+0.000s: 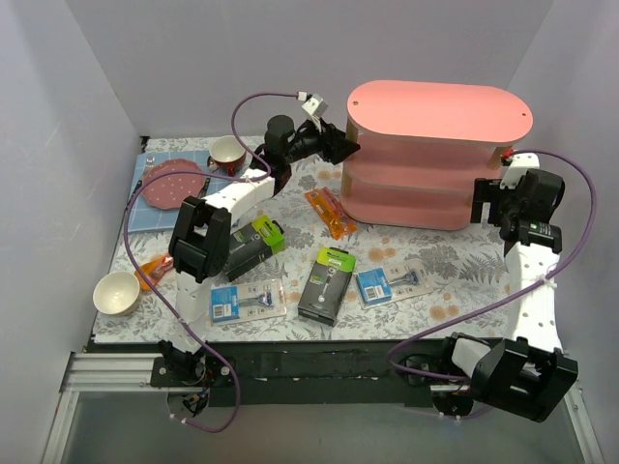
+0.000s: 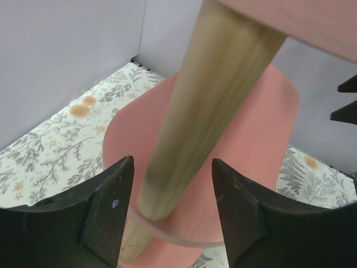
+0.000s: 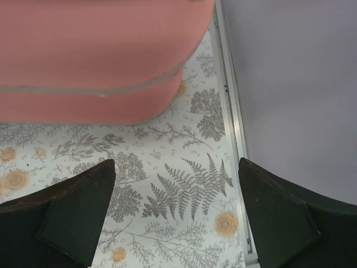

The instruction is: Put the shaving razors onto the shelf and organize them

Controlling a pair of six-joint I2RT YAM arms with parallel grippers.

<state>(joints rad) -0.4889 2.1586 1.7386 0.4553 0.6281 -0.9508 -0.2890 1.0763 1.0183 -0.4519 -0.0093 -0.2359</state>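
Both jaws apart; left astride a light wooden post point(image 2: 212, 100) of the pink three-tier shelf point(image 1: 440, 111). We judge nothing shelved; next, grasp that post with the left hand.

The left arm point(image 1: 208, 227) hides much of the left dark grey razor box point(image 1: 257, 240) and part of an orange pack point(image 1: 151, 271). On the shelf point(image 1: 435, 116), the top board covers only the back of the lower boards. Close up, the wooden post point(image 2: 206, 111) is blurred, its top cut off.

Shelf post point(image 2: 206, 111) inside spread left hand point(image 2: 173, 164); free tabletop point(image 3: 184, 195) under right hand point(image 3: 175, 167).
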